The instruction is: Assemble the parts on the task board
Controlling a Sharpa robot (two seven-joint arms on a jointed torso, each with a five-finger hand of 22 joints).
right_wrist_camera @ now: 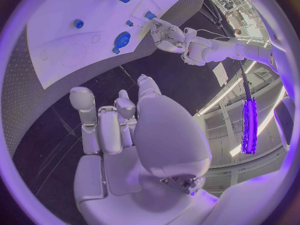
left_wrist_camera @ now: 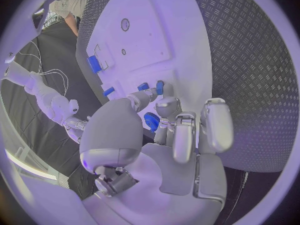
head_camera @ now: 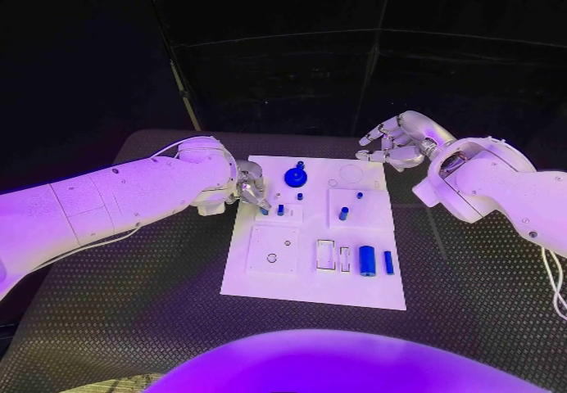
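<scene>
The white task board (head_camera: pixel 310 282) lies in the middle of the black table. My left hand (head_camera: pixel 248 187) reaches over its left edge, thumb and a finger pinching a small blue peg (head_camera: pixel 265 210) down at the board; that peg (left_wrist_camera: pixel 160 87) also shows just beyond my fingertips (left_wrist_camera: pixel 167 105). A second peg (head_camera: pixel 280 210) stands right beside it. A blue round knob (head_camera: pixel 296 176) sits toward the board's far end, and another peg (head_camera: pixel 344 213) is at its middle right. My right hand (head_camera: pixel 400 141) hovers past the far right corner, fingers apart and holding nothing.
A blue cylinder (head_camera: pixel 368 260) and a thin blue bar (head_camera: pixel 387 262) lie side by side in the board's near right part, next to two rectangular slots (head_camera: pixel 326 255). A square plate with a hole (head_camera: pixel 273 249) is at the near left. Bare table mat (head_camera: pixel 154 303) surrounds the board.
</scene>
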